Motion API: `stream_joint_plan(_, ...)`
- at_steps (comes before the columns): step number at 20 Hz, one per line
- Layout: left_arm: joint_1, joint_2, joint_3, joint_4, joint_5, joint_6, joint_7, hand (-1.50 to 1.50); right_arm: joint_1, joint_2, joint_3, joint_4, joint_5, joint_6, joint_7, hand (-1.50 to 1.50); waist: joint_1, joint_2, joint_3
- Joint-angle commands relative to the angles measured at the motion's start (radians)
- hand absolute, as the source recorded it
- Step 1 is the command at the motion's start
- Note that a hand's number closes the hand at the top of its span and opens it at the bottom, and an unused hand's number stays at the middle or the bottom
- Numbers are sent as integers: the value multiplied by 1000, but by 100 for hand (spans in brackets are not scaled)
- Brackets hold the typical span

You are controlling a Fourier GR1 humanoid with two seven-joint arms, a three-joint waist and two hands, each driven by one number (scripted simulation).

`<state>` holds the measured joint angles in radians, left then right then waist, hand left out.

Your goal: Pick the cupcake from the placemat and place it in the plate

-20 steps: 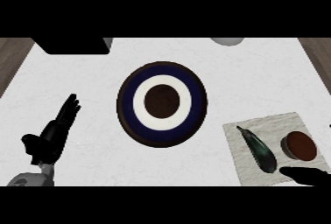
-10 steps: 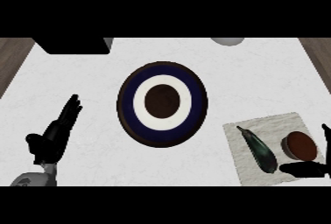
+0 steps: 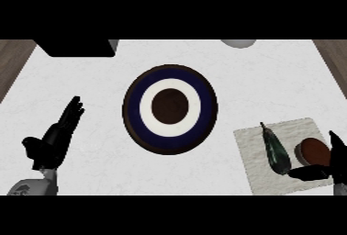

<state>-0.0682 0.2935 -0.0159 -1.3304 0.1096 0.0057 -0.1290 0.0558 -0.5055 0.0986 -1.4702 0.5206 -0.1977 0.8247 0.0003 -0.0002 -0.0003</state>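
Your cupcake point(image 3: 314, 151) sits on the placemat point(image 3: 264, 176) at about four o'clock from the plate point(image 3: 170, 109), well apart from it, just beside a dark green vegetable point(image 3: 276, 149) lying at its nine o'clock. Your right hand point(image 3: 327, 167) is spread around the cupcake, thumb at its six o'clock and fingers at its three o'clock, not yet closed on it. Your left hand point(image 3: 55, 137) rests flat-fingered at the plate's eight o'clock. Treat the cupcake as light, soft and easily crushed: take it low by the sides of its base, keep it upright, and avoid nudging the vegetable.
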Motion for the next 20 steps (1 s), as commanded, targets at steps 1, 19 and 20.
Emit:
stream_joint_plan(1, 27, -4, 19, -19, -20, -23, -1, 0, 31, 60, -10, 67, 72, -32, -57, -150, 0, 0, 0)
stream_joint_plan(19, -30, -27, 47, 8, -41, -54, -1, 0, -154, 63, 44, 296, 12, 154, -754, 150, 34, 9, 7)
stream_joint_plan(20, -21, -47, 20, 7, -56, -52, -10, 0, -166, 41, 49, 283, -10, 188, -840, 150, 37, 10, 9)
